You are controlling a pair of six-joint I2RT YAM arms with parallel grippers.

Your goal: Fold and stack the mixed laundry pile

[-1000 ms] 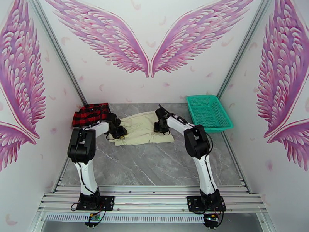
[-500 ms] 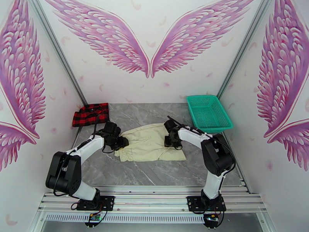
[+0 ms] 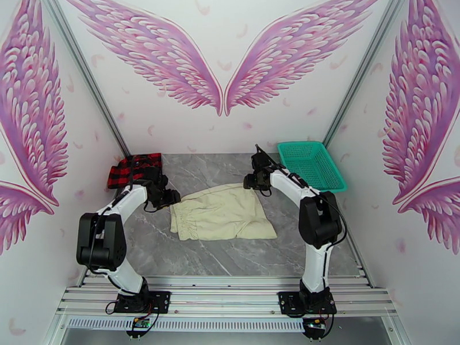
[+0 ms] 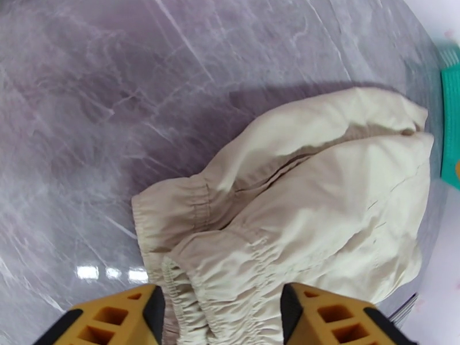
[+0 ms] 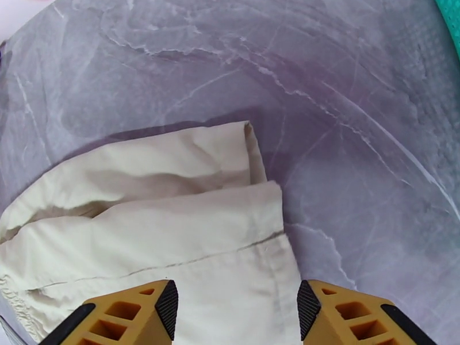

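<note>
The cream garment lies folded and fairly flat on the grey marble table. Its gathered waistband points left. The red-and-black checked shirt sits folded at the back left corner. My left gripper hovers at the cloth's upper left corner. In the left wrist view the cream garment spreads ahead of the left gripper, whose yellow fingers stand apart, holding nothing. My right gripper hangs at the far right corner of the cloth. In the right wrist view the right gripper is open above the cream garment.
A teal mesh basket stands at the back right, close beside the right forearm; its edge shows as a teal basket rim in the left wrist view. White walls with pink wings close in three sides. Bare marble lies between the cloth and the near rail.
Both grippers dragged the cream garment toward the near side, then opened and let it go. Both have since drawn back to the cloth's far corners.
</note>
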